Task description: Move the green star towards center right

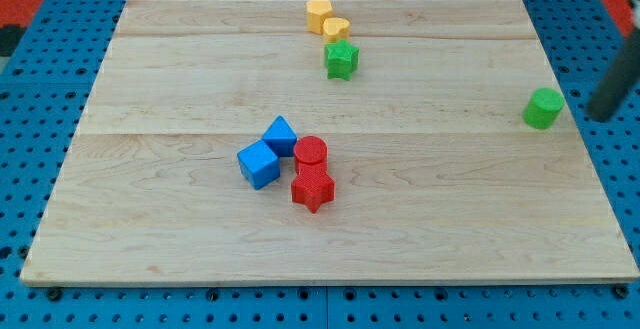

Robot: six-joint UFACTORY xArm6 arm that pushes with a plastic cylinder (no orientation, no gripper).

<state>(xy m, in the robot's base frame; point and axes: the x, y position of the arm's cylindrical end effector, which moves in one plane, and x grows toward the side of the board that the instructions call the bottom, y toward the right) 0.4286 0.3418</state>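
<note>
The green star (341,60) lies on the wooden board (180,209) near the view's top, a little right of the middle, touching a yellow block (336,29) just above it. My tip (600,116) is at the view's right edge, just off the board, far to the right of the star and slightly below it. A green block (543,108), rounded in shape, sits just left of my tip with a small gap between them.
A second yellow block (319,13) sits above the first. A blue cube and a blue triangle touch each other left of centre. A red cylinder (311,152) and a red star (313,187) sit right beside them.
</note>
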